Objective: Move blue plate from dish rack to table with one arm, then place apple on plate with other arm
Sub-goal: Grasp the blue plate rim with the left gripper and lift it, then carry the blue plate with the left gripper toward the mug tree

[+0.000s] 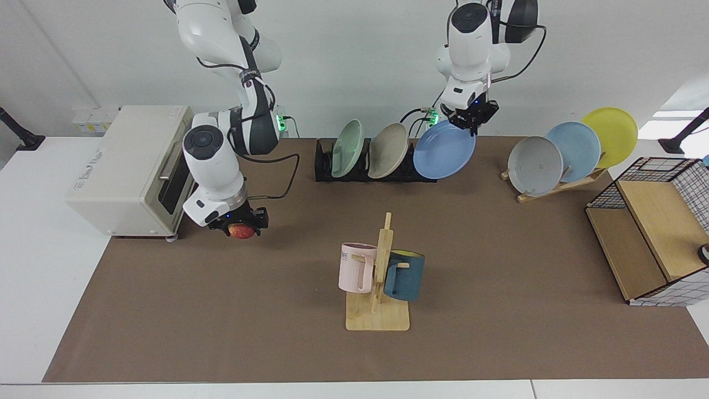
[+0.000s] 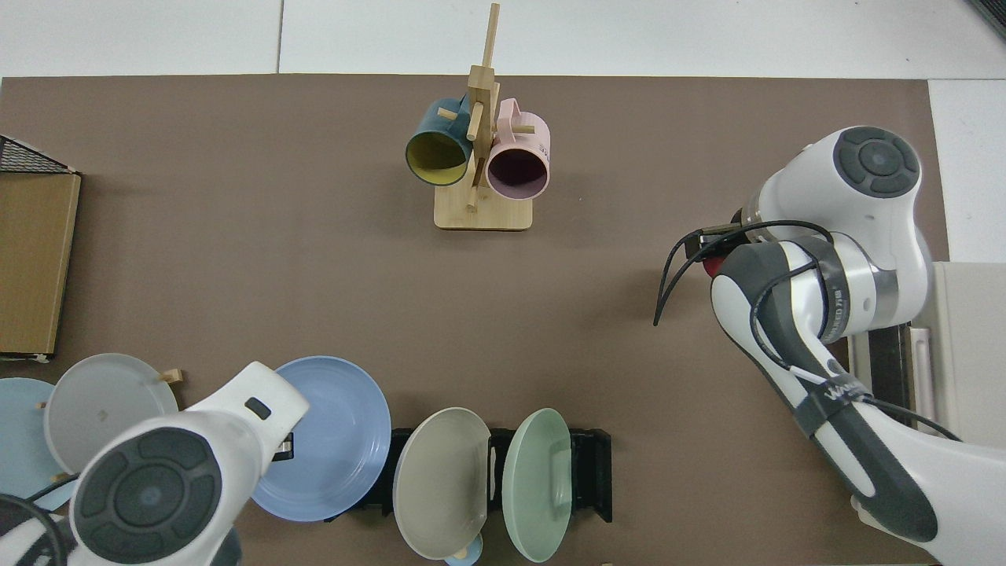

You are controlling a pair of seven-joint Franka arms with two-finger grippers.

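The blue plate hangs tilted in the air just past the end of the black dish rack, free of its slots. My left gripper is shut on its upper rim. In the top view the blue plate shows beside the dish rack, and the left wrist covers the gripper. Near the toaster oven, my right gripper is shut on the red and yellow apple, a little above the brown table. Only a red sliver of the apple shows from the top.
A green plate and a beige plate stand in the dish rack. A toaster oven, a mug tree with two mugs, a wooden rack with three plates and a wire-and-wood shelf stand around the table.
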